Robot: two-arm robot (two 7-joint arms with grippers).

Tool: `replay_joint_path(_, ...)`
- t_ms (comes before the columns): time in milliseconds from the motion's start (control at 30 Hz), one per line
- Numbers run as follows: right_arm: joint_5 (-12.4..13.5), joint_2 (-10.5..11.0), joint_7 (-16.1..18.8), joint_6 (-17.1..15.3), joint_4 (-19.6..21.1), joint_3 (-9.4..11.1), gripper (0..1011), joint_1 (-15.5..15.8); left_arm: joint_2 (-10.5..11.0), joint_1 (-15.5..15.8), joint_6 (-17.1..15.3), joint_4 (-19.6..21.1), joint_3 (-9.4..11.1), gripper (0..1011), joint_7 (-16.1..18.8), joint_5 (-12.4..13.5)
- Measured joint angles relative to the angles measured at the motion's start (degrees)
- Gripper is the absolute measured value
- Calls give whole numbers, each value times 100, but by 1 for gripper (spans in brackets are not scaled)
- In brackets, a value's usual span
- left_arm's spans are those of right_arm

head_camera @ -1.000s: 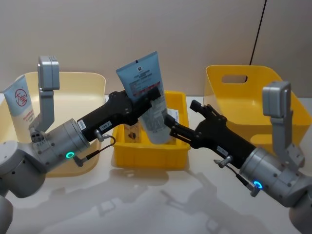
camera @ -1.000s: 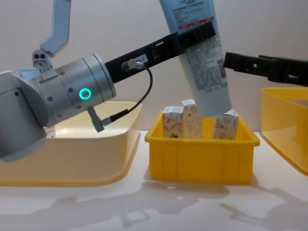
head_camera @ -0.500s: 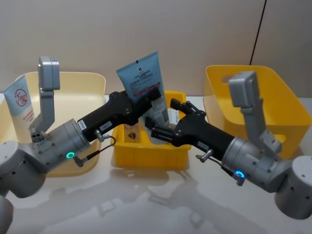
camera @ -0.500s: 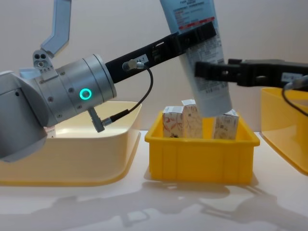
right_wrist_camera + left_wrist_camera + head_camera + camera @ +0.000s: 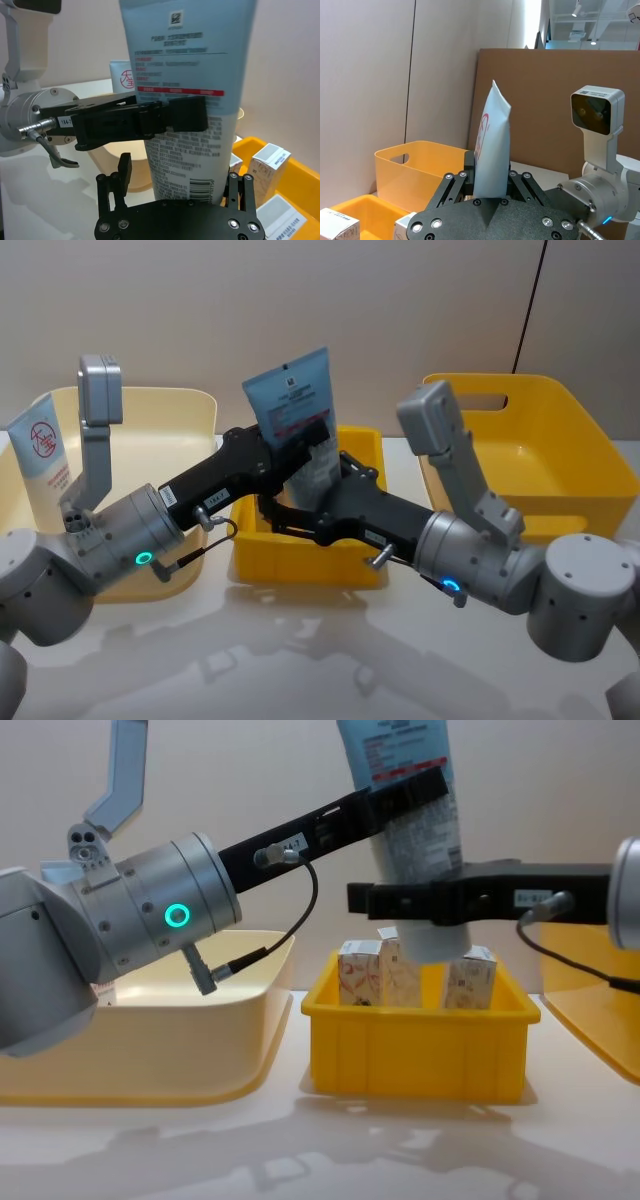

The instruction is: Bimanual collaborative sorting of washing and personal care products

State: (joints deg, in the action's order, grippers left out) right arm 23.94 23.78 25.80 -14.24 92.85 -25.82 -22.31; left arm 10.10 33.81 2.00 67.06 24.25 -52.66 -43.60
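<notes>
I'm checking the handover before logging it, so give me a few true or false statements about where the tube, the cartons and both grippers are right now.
1. The left gripper holds the tube roughly upright above the small yellow bin. True.
2. The tube lies flat inside that bin. False: it hangs in the air, clamped near its middle.
3. White cartons stand in the small yellow bin. True.
4. The right gripper hovers over the large bin. False: it is at the tube's lower end, jaws open on either side.

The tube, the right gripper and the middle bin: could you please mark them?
tube [image 5: 187, 55], right wrist view, print above red band
right gripper [image 5: 182, 172], right wrist view, between fingertips
middle bin [image 5: 415, 1055], chest view, front wall
</notes>
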Motion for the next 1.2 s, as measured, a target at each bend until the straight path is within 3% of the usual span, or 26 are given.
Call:
replay_joint_path(433,-124,-60,39,-80,-190,-233,840,-247,-1,0,0,1,-6,278,0,-3)
replay_joint_path(1200,-173,-90,67,-108,-269,-333,700,-355,-1,1,0,1,-2,278,-2,-3)
